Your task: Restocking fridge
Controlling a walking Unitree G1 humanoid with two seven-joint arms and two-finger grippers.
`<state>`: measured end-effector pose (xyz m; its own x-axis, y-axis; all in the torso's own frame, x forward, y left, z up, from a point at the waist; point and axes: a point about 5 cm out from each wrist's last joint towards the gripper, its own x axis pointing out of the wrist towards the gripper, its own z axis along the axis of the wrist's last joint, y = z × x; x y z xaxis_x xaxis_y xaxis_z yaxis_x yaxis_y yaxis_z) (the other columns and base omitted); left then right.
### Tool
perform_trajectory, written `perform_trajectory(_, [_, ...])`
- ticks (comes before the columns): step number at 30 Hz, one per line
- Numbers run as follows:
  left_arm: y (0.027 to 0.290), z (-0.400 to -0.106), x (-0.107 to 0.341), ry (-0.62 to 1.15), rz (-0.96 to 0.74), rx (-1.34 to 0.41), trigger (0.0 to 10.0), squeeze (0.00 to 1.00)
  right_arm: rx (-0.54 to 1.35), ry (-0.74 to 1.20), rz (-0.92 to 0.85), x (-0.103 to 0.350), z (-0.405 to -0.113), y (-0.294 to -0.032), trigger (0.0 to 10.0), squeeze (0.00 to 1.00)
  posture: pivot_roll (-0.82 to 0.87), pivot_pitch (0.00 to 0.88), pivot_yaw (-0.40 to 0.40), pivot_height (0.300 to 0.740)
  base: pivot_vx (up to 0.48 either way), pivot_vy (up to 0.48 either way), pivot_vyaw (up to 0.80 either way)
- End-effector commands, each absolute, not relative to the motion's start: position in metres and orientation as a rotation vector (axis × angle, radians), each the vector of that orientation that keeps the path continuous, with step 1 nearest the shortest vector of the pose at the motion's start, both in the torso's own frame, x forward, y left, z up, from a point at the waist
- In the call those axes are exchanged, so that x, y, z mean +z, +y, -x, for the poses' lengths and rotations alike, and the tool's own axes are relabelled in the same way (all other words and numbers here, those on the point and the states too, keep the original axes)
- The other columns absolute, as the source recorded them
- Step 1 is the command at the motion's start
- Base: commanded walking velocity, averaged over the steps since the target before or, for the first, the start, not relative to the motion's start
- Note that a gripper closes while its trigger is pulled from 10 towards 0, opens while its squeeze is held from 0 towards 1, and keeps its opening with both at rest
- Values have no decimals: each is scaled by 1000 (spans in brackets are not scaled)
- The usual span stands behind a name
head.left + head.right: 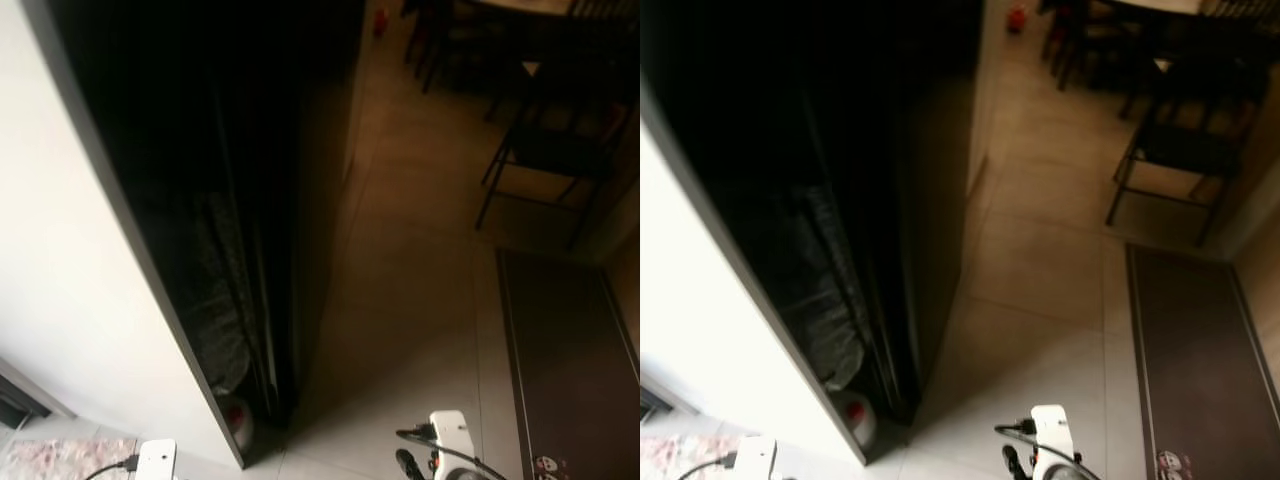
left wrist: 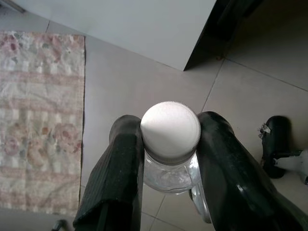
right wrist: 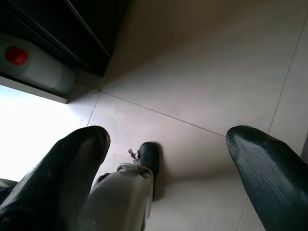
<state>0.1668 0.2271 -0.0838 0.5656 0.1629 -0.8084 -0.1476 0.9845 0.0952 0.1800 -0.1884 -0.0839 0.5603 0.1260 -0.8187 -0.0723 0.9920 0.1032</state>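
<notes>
Gripping jar (image 2: 169, 144) (left pincer (image 2: 168, 159))

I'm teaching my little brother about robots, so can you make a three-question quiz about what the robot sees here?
1. True or false: the left hand grips a clear bottle with a white cap.
2. Are the right hand's fingers A) wide apart with nothing between, or B) squeezing a cup?
3. What colour is the cap on the jug tucked in the dark gap beside the white panel?

Key: 1 true; 2 A; 3 red.
</notes>
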Motion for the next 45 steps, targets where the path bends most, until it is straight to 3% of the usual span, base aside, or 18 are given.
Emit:
perform_trajectory(1, [230,-160,-86,975,-21,188,10000,0,114,966,-71,-83,-182,-187,10000,0,76,0,-15,740,0,0,-781])
perform_trajectory(8, [235,-158,-86,984,-31,196,10000,0,117,962,-75,-83,-182,-186,10000,0,78,0,-15,740,0,0,-770])
perform_trajectory(18, [233,-153,-88,997,-12,208,10000,0,125,957,-76,-83,-183,-186,10000,0,80,0,-16,740,0,0,0])
perform_trajectory(45, [236,-140,-92,1021,-14,212,10000,0,124,954,-74,-82,-184,-185,10000,0,82,0,-15,740,0,271,0])
